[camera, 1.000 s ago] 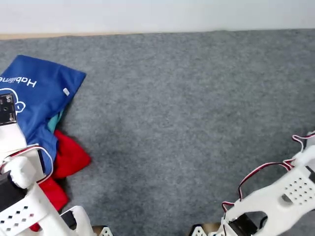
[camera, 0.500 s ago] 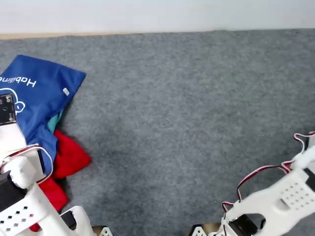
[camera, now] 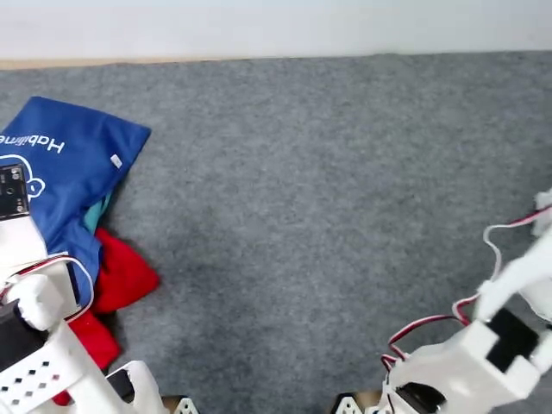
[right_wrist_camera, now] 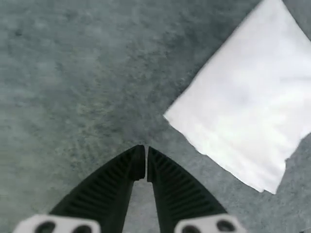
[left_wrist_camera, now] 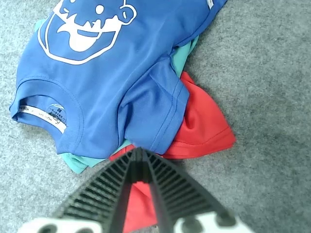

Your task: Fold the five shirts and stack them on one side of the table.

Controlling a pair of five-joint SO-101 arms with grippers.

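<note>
**Item 1. Right gripper** (right_wrist_camera: pixel 146 154). We log the jaws as drawn together with a bare sliver between the tips. They hold nothing and sit above open grey mat (right_wrist_camera: pixel 58 73).

**Item 2. White shirt** (right_wrist_camera: pixel 243 97). It is folded into a flat rectangle on the mat. Its nearest corner is close to the right gripper's tips but apart from them.

**Item 3. Left gripper** (left_wrist_camera: pixel 141 154). The jaws are shut tip to tip and empty, poised over the edge of the red shirt (left_wrist_camera: pixel 199 126).

**Item 4. Pile, left edge of the high view.** The blue shirt (camera: pixel 82 159) lies on top, with the teal shirt (camera: pixel 100 210) showing as a sliver beneath it. The red shirt sticks out toward the lower right. The left arm (camera: pixel 39 362) is in the lower-left corner and the right arm (camera: pixel 483 358) in the lower-right.

**Handling note.** We judge the step in hand to be fetching the white shirt to the pile.
- We would open the right jaws wide before descending and approach a folded edge rather than the loose corner.
- We would pinch through every layer so the fold survives the lift.
- We would carry it low and lay it square on the blue shirt.
- We expect thin cloth on a grippy mat to drag and unfold if only the top layer is caught.
</note>
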